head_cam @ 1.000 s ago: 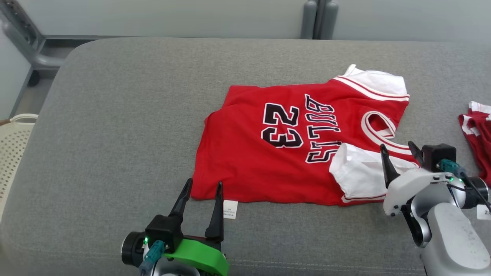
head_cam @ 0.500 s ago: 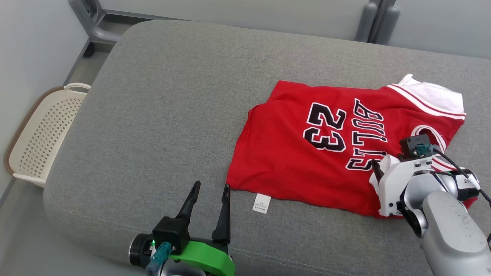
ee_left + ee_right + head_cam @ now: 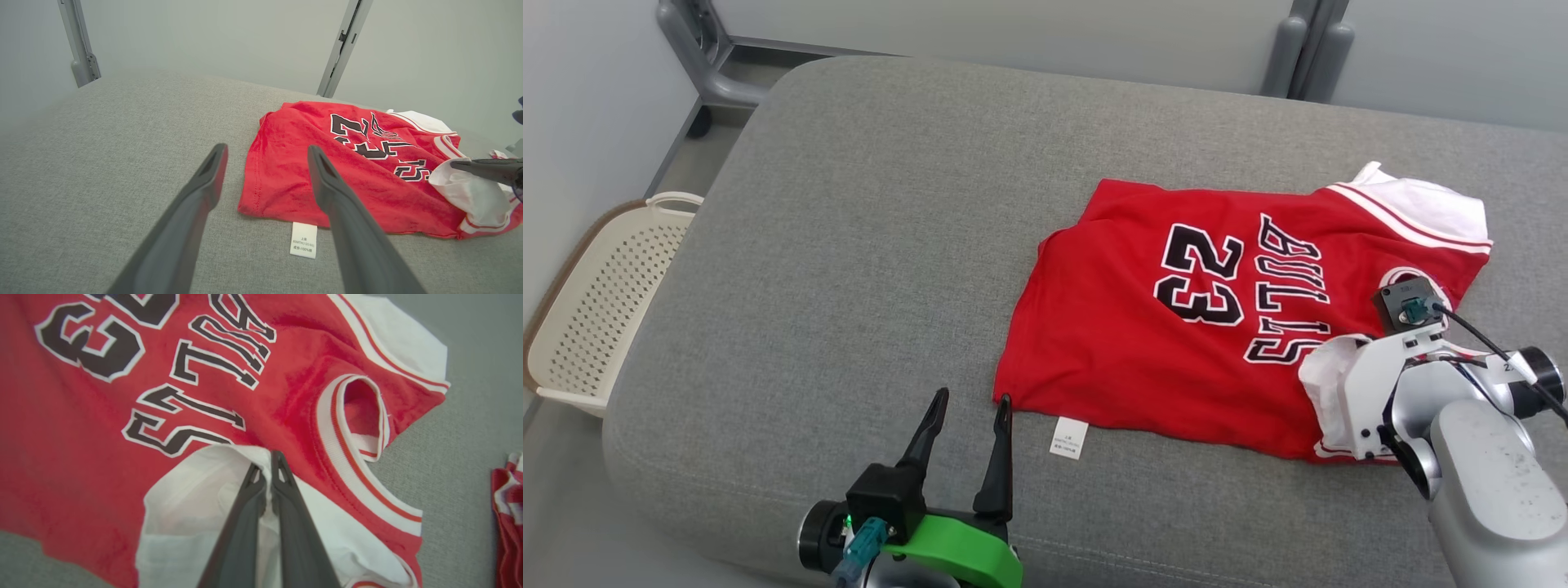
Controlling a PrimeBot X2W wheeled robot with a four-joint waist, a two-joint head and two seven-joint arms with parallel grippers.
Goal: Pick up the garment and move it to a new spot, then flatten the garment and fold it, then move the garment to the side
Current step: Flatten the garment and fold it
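Note:
The garment point(image 3: 1176, 351) is a red jersey marked "BULLS 23" with white sleeves, lying fairly flat on the grey cushion point(image 3: 866, 245). In the right wrist view, my right gripper point(image 3: 267, 461) is shut on a pinch of the near white sleeve point(image 3: 196, 506), beside the neck opening point(image 3: 363, 416). In the head view its fingers are hidden under the pale wrist point(image 3: 1376, 388), which sits over that sleeve point(image 3: 1323, 380). My left gripper point(image 3: 973, 398) stands open and empty just short of the hem's near left corner. The left wrist view has the hem corner point(image 3: 253, 204) between its fingers point(image 3: 204, 183).
A white care tag point(image 3: 1068, 437) sticks out from the hem. A cream perforated basket point(image 3: 596, 302) stands on the floor left of the cushion. Another red and white cloth point(image 3: 506, 506) lies right of the jersey. Grey frame legs point(image 3: 694, 57) stand at the back.
The right gripper came down onto the near white sleeve and shut on it, bunching the sleeve. The head camera turned left. The left gripper stayed open in place.

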